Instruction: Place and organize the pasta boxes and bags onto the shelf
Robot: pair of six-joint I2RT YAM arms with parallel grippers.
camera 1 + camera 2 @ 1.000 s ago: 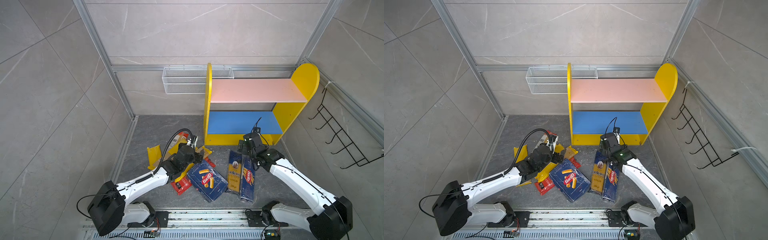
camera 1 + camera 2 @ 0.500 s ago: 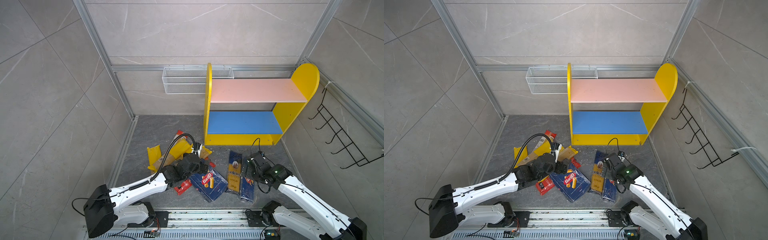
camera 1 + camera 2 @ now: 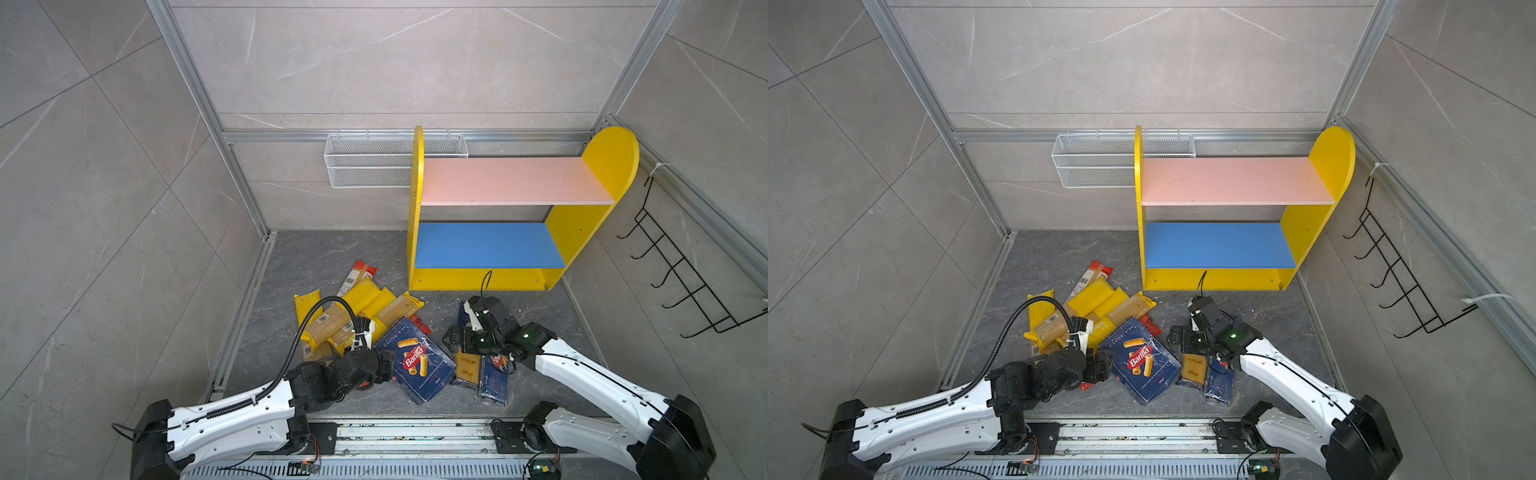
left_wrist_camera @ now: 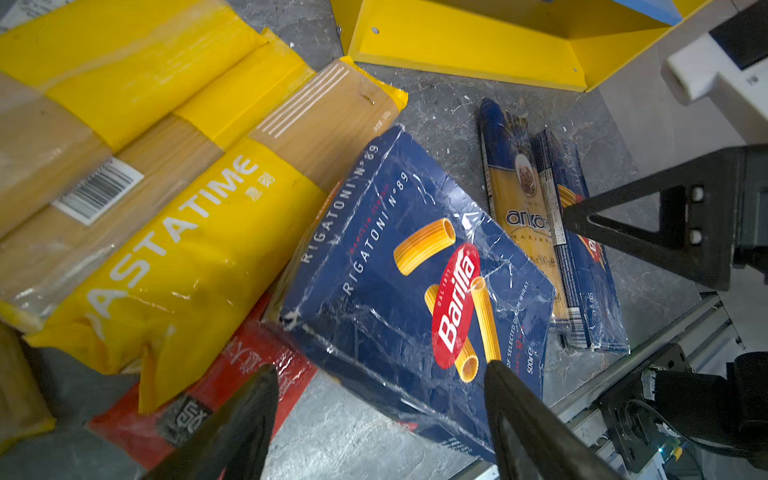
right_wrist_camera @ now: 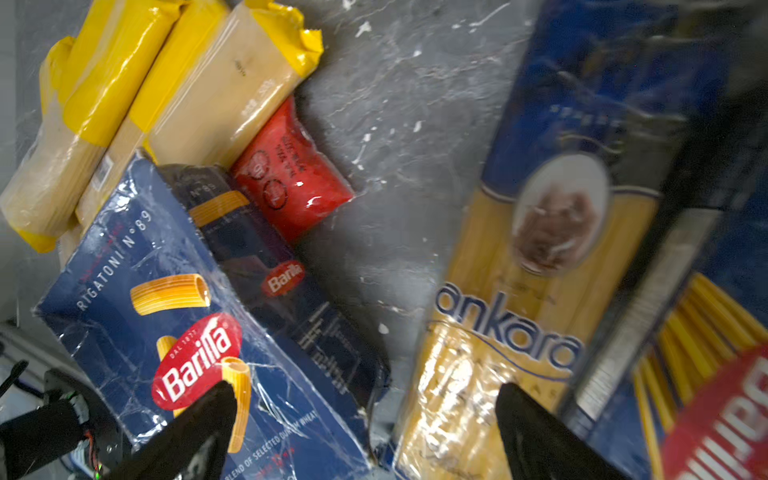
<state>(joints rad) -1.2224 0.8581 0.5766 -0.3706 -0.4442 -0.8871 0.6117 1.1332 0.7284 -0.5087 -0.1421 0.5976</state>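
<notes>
The wide Barilla pasta box [image 3: 415,365] [image 4: 415,270] lies flat on the floor, partly over a red-ended bag [image 4: 232,374]. My left gripper [image 3: 386,365] [image 4: 380,415] is open at the box's near left corner, and that corner lies between its fingers. Several yellow bags [image 3: 365,299] [image 4: 178,249] are piled behind the box. To its right lie the ankara bag [image 3: 467,368] [image 5: 519,291] and the narrow Barilla box [image 3: 494,378]. My right gripper [image 3: 453,340] [image 5: 365,415] hangs open over the gap between the wide box and the ankara bag. The shelf [image 3: 511,180] holds nothing.
A white wire basket [image 3: 374,166] hangs on the back wall left of the shelf. On the right wall is a black hook rack [image 3: 681,286]. A metal rail [image 3: 415,432] runs along the front edge, just in front of the boxes. Another red-ended bag [image 3: 359,274] lies behind the yellow pile.
My left gripper came forward off the yellow bags to the wide box's corner and its jaws narrowed. My right gripper drew back from the shelf front and down over the ankara bag.
</notes>
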